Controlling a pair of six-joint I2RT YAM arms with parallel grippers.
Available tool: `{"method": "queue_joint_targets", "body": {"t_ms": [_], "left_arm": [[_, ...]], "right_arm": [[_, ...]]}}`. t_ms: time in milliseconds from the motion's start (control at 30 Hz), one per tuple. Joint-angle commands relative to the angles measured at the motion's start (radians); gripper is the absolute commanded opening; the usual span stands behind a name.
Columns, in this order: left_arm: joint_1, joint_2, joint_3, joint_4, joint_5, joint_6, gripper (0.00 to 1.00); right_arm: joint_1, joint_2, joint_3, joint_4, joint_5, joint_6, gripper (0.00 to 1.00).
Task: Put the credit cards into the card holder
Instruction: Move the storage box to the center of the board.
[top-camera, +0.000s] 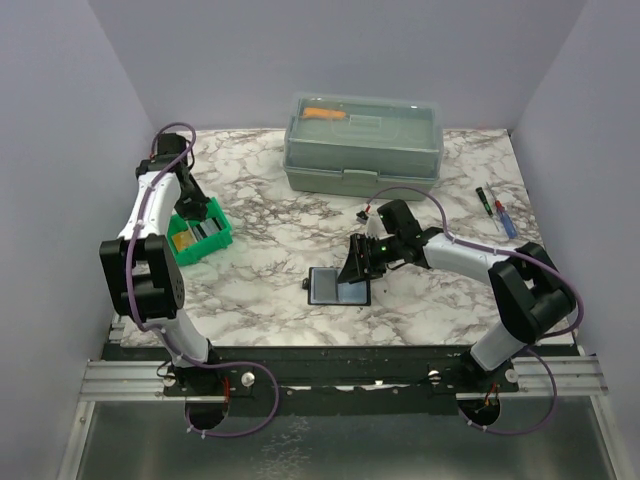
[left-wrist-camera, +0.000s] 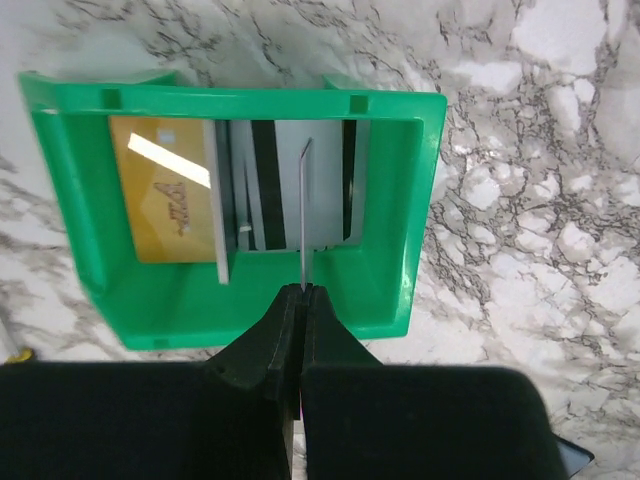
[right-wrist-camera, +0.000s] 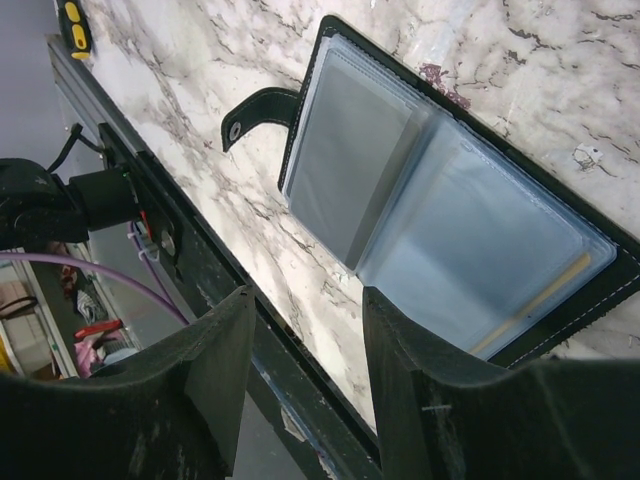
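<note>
The small green bin (left-wrist-camera: 385, 290) holds the credit cards: a yellowish one (left-wrist-camera: 165, 200) lying at its left and grey ones (left-wrist-camera: 255, 190) standing beside it. My left gripper (left-wrist-camera: 303, 292) is shut on the edge of one thin grey card (left-wrist-camera: 303, 215), seen edge-on over the bin's inside. From above, the left gripper (top-camera: 193, 205) hangs over the bin (top-camera: 218, 238) at the table's left. The card holder (top-camera: 338, 287) lies open near the front middle, its greyish clear pockets (right-wrist-camera: 450, 230) up and its strap to one side. My right gripper (right-wrist-camera: 308, 300) stands open just above its middle, holding nothing.
A big grey-green lidded toolbox (top-camera: 362, 143) stands at the back middle. Two pen-like tools (top-camera: 497, 212) lie at the right. The table's front edge with a black metal rail (right-wrist-camera: 200, 270) runs just below the card holder.
</note>
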Motion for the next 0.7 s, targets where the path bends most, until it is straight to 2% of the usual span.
{"method": "queue_joint_targets", "body": {"t_ms": [0, 267, 533, 667], "left_arm": [[0.005, 0.064, -0.077, 0.121, 0.149, -0.008, 0.00], [-0.063, 0.144, -0.042, 0.222, 0.244, -0.060, 0.00], [-0.141, 0.248, 0.087, 0.236, 0.290, -0.095, 0.00], [-0.168, 0.248, 0.117, 0.236, 0.290, -0.077, 0.00]], "right_arm": [[-0.003, 0.018, 0.018, 0.008, -0.021, -0.009, 0.50], [-0.003, 0.017, 0.003, 0.006, -0.011, -0.011, 0.50], [-0.003, 0.024, 0.013, -0.002, -0.006, -0.016, 0.50], [-0.003, 0.019, 0.018, -0.016, 0.006, -0.020, 0.50]]}}
